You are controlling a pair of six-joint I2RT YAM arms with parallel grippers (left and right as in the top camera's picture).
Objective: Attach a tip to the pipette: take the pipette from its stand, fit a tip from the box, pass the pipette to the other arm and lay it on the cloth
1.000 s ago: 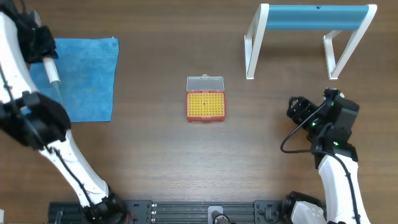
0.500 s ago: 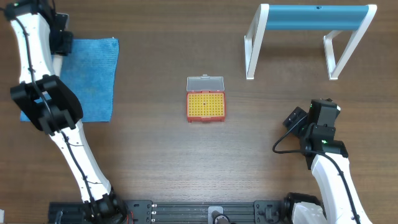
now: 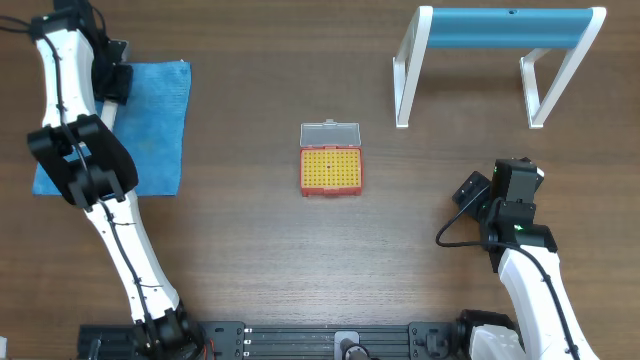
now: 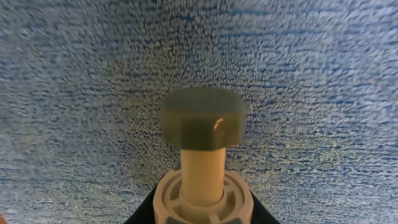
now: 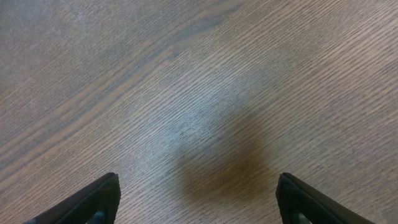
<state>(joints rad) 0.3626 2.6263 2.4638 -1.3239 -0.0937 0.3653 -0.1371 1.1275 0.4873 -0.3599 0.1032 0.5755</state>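
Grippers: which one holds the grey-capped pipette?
Left gripper: shut on the grey-capped beige pipette over the blue cloth. Right gripper is open above bare wooden table.

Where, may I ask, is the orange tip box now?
In the top view, the orange plastic tip box sits mid-table, between the blue cloth at left and the blue-topped white stand at right.

A brown wood-grain table [image 3: 250, 260] carries three things. A blue cloth [image 3: 155, 120] lies flat near the left edge, toward the far left corner. A tip box [image 3: 331, 168] sits about mid-table, its clear lid open flat on the far side and rows of yellow tips showing in its orange frame. A stand [image 3: 510, 28], with white legs and a blue top bar, stands in the far right corner, well apart from the box.
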